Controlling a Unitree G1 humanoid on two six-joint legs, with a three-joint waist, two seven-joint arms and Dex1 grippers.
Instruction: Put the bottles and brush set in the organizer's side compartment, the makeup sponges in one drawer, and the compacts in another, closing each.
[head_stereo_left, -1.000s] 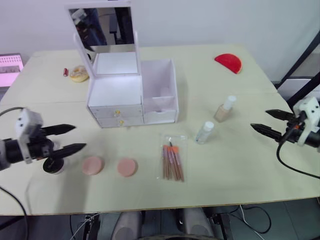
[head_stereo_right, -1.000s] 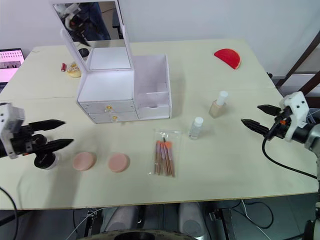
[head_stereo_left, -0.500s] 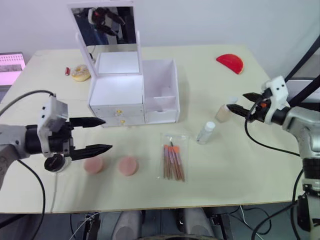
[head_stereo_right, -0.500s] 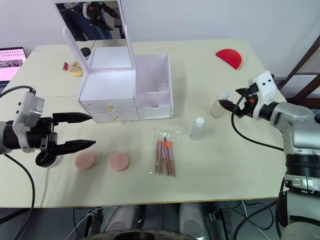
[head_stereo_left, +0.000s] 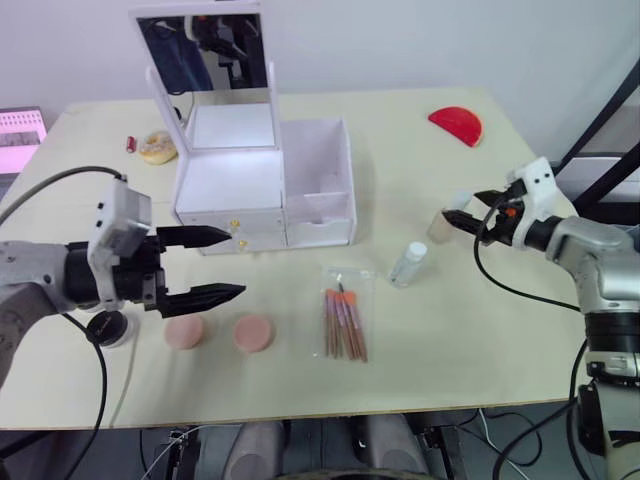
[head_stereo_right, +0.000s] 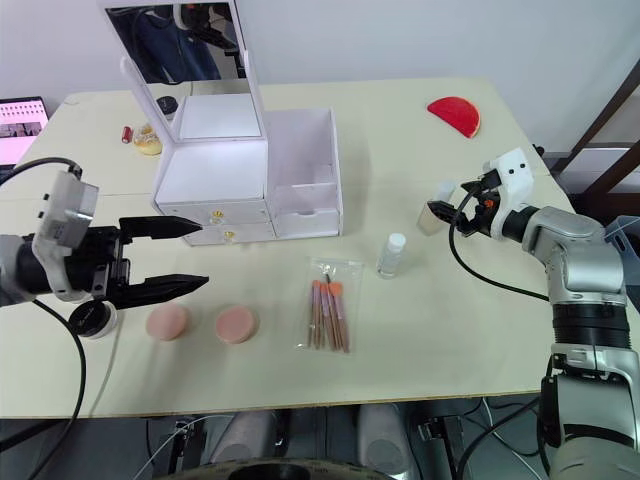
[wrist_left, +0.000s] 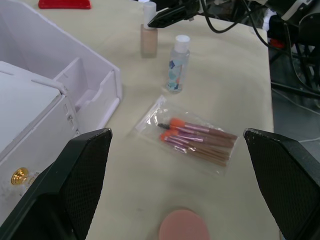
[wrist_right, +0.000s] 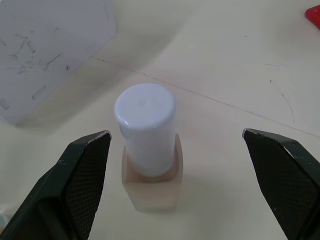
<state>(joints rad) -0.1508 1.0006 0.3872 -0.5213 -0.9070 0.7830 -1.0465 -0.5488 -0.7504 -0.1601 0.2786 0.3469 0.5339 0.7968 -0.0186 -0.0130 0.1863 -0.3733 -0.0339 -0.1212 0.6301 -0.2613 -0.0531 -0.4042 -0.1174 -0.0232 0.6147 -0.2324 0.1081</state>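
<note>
The white organizer (head_stereo_left: 232, 192) stands mid-table with its mirror lid up, both drawers closed and its side compartment (head_stereo_left: 318, 170) open-topped. A beige bottle (wrist_right: 150, 175) stands between the fingers of my open right gripper (head_stereo_left: 452, 214), which do not touch it. A clear bottle (head_stereo_left: 408, 264) stands nearer, and the bagged brush set (head_stereo_left: 344, 322) lies in front of the organizer. Two pink makeup sponges (head_stereo_left: 184, 332) (head_stereo_left: 253, 333) lie front left, with a black compact (head_stereo_left: 108, 327) beside them. My open left gripper (head_stereo_left: 238, 265) hovers above the sponges, pointing toward the drawers.
A red half-round object (head_stereo_left: 456, 125) lies at the far right. A yellowish item (head_stereo_left: 158, 147) and a small red tube (head_stereo_left: 131, 143) sit behind the organizer's left side. A pink screen (head_stereo_left: 20, 135) stands off the table's left edge. My arms' cables trail over the front edge.
My right gripper swung in from the right edge and now straddles the beige bottle. My left gripper moved right, from beside the compact to above the sponges near the drawers.
</note>
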